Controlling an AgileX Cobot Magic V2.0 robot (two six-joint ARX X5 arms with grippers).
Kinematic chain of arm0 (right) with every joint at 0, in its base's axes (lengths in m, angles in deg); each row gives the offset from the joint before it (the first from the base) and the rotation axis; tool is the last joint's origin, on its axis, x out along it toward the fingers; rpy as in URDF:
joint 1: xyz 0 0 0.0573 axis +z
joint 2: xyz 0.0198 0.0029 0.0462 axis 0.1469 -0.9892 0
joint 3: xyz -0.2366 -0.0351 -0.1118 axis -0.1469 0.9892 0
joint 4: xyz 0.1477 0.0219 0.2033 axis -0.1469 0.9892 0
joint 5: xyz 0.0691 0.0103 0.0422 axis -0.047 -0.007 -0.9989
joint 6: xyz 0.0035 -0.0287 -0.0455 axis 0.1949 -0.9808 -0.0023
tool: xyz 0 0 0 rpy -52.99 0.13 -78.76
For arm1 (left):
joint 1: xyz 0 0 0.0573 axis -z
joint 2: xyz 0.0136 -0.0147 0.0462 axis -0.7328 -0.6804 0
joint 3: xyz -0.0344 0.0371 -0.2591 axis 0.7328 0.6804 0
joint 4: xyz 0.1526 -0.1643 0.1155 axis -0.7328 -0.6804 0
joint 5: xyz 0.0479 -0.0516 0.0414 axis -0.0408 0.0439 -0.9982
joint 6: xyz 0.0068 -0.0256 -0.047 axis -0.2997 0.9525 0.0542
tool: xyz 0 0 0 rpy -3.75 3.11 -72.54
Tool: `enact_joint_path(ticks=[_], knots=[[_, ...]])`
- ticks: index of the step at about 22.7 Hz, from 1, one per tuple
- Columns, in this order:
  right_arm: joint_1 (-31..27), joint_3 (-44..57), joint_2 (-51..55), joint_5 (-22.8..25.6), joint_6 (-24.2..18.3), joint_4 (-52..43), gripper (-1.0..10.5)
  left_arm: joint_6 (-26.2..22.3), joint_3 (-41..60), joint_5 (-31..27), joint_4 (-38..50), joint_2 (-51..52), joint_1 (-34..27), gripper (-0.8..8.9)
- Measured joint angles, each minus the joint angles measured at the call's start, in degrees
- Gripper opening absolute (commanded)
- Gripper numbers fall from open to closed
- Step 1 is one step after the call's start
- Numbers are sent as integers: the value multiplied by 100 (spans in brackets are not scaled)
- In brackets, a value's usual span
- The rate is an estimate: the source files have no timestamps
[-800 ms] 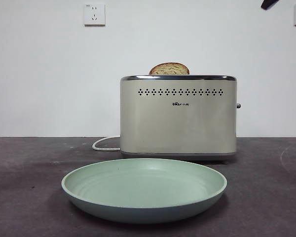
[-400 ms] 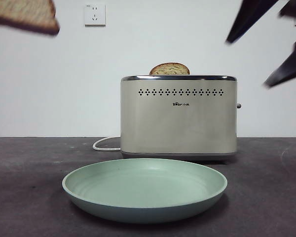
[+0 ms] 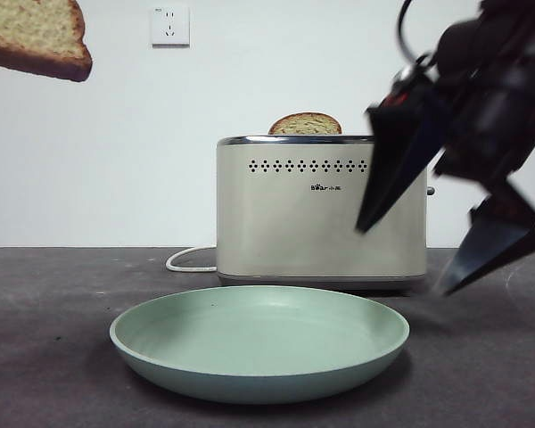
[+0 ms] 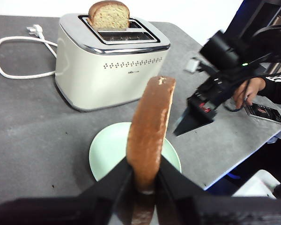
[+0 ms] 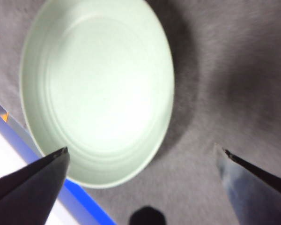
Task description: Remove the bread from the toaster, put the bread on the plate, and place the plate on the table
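Observation:
My left gripper (image 4: 144, 180) is shut on the bread (image 4: 150, 131), held edge-up high above the plate (image 4: 107, 150). In the front view the bread (image 3: 36, 40) shows at the top left corner. The mint-green plate (image 3: 259, 343) rests on the dark table (image 3: 53, 312) in front of the cream toaster (image 3: 294, 214). A second slice (image 3: 306, 124) stands in the toaster's slot. My right gripper (image 3: 403, 260) is open and hangs low beside the plate's right side, in front of the toaster's right end. Its wrist view looks down on the plate (image 5: 93, 89).
The toaster's white cord (image 3: 187, 260) loops on the table behind it on the left. A wall socket (image 3: 170, 26) is on the back wall. In the left wrist view a person's hand (image 4: 250, 89) with a phone rests near the table's edge.
The right arm has dropped from the top right corner to beside the plate. The held bread came into the top left corner and now shows a little lower. Plate and toaster have not moved.

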Motion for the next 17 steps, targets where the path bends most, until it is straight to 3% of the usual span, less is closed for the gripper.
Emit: enact_joint_path(ticks=[7, 10, 12, 17], knots=[[442, 0, -658, 15, 24, -671, 360, 0, 0, -59, -205, 0, 0, -8], [446, 0, -688, 35, 46, -741, 108, 0, 0, -63, -214, 0, 0, -8], [439, 0, -693, 155, 55, -804, 17, 0, 0, -63, -216, 0, 0, -8], [442, 0, -695, 874, 153, -892, -17, 2, 0, -61, -216, 0, 0, -8]])
